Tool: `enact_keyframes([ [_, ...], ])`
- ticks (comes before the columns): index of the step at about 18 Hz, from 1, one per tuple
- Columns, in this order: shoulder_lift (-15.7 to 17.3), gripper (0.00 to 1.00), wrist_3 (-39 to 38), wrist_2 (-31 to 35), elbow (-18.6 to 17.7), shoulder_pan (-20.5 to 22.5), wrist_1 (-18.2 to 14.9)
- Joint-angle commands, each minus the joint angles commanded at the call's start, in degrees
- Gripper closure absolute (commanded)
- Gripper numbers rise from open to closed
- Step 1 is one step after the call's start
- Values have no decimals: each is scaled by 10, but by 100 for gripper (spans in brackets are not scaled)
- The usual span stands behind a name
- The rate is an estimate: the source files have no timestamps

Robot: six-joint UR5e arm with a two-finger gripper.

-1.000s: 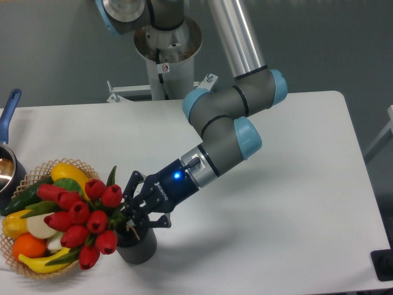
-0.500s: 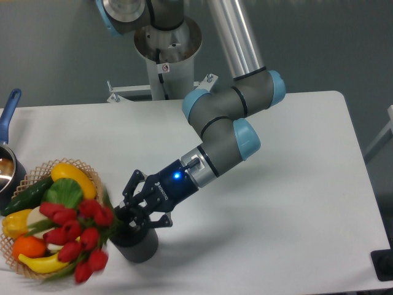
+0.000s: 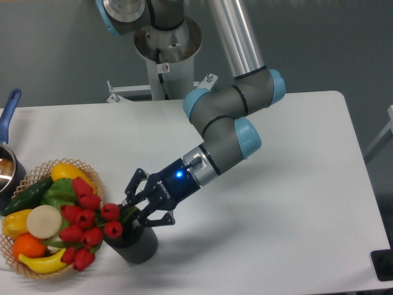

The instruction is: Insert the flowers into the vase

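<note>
Pincer [image 3: 138, 208] splayed apart, flowers [image 3: 86, 221] seemingly stemmed in vase [image 3: 135, 244], leaning over fruit-filled basket [image 3: 12, 261]

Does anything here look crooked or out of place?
Yes: the flowers lean far sideways out of the vase, their red heads hanging over the fruit basket instead of standing upright. The gripper sits right at the vase mouth.

The flowers [image 3: 86, 224] are hiding the vase's [image 3: 136, 246] mouth and their own stems, and part of the wicker basket [image 3: 46, 270]. The gripper [image 3: 139, 212] fingertips are disappearing among the leaves, so their grip is unclear. The left edge is cutting off the pot [image 3: 7, 157].
</note>
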Motion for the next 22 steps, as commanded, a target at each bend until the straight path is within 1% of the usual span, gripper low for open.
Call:
enact_keyframes([
  [2, 0, 58, 15, -4, -12, 5, 0],
  [3, 1, 50, 15, -8, -16, 11, 0],
  [4, 2, 38, 15, -9, -21, 15, 0],
  [5, 10, 31, 15, -9, -27, 23, 0],
  [7, 25, 24, 15, -10, -35, 35, 0],
  [9, 25, 18, 13, -10, -36, 47, 0],
  [11, 29, 9, 11, -13, -39, 64, -1],
  [13, 44, 1, 11, -19, -52, 92, -1],
  [14, 53, 0, 11, -19, -59, 112, -2],
  [16, 56, 0, 11, -19, -64, 139, -1],
  [18, 69, 0, 13, -19, -73, 168, -1],
  [22, 97, 0, 5, -12, -74, 227, -4],
])
